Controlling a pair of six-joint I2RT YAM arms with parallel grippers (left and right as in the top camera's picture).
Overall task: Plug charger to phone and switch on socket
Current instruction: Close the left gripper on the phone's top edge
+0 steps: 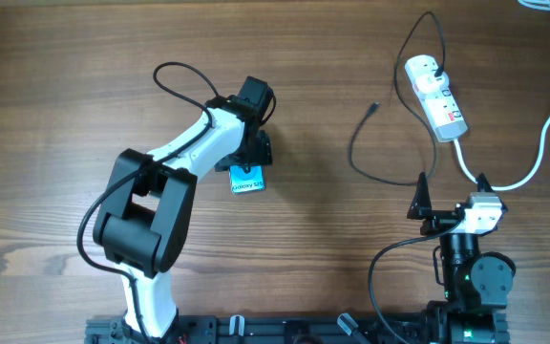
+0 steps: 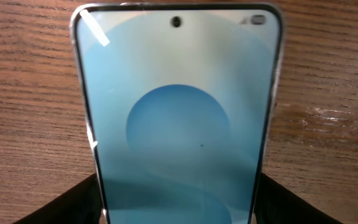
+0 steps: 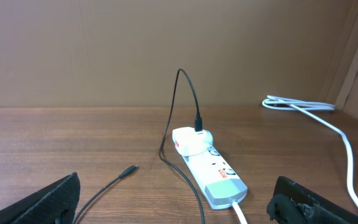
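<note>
On the tabletop, the socket lies far right with the charger plugged into it. The charger's tip lies loose on the wood, not yet in the phone. The left gripper straddles the phone at centre, probably to steady it; whether it squeezes, I cannot tell. The right gripper gapes wide, empty, facing the socket.

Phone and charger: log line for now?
phone between left jaws, grip unclear | charger tip loose on table, not in phone | adapter in socket | right jaws open, empty
</note>
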